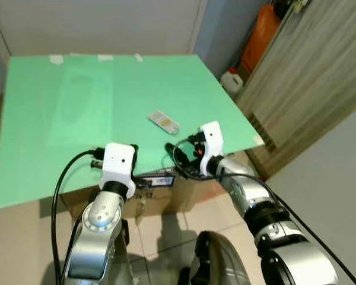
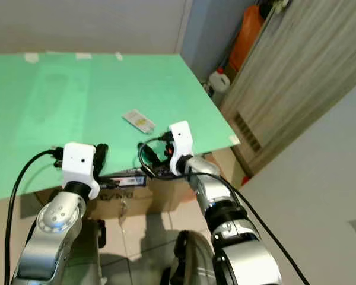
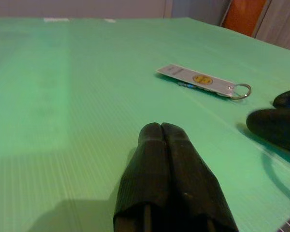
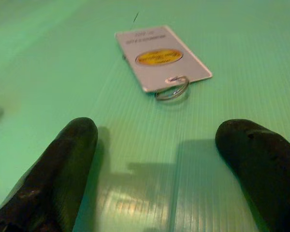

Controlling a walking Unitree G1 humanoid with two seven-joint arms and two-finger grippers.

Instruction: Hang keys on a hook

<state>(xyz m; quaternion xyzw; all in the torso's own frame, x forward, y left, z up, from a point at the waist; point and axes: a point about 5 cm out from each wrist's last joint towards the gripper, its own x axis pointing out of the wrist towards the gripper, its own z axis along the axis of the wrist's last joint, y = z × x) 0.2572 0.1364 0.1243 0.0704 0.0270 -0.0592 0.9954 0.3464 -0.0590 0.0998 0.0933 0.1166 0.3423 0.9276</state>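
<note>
- Green bench (image 1: 59, 107) carries a white key tag (image 4: 159, 55) with a metal ring (image 4: 173, 89).
- Right gripper (image 4: 169, 159), fingers spread wide, sits low over the bench, the key tag lying just ahead of its tips.
- Left gripper (image 3: 162, 133), fingers pressed together, rests beside it, the tag farther ahead toward the right gripper's side.

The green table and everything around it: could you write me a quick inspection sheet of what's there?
Surface: green table, tape bits at the far edge.
Job's things: key tag with ring lying flat; hook: nothing seen.
Clutter: nothing seen.
Grippers: right gripper open, just short of the tag; left gripper shut, low over the table.
Cables: black cables looping along both arms.
Surroundings: cardboard box beneath, white jug, wooden panel.
</note>
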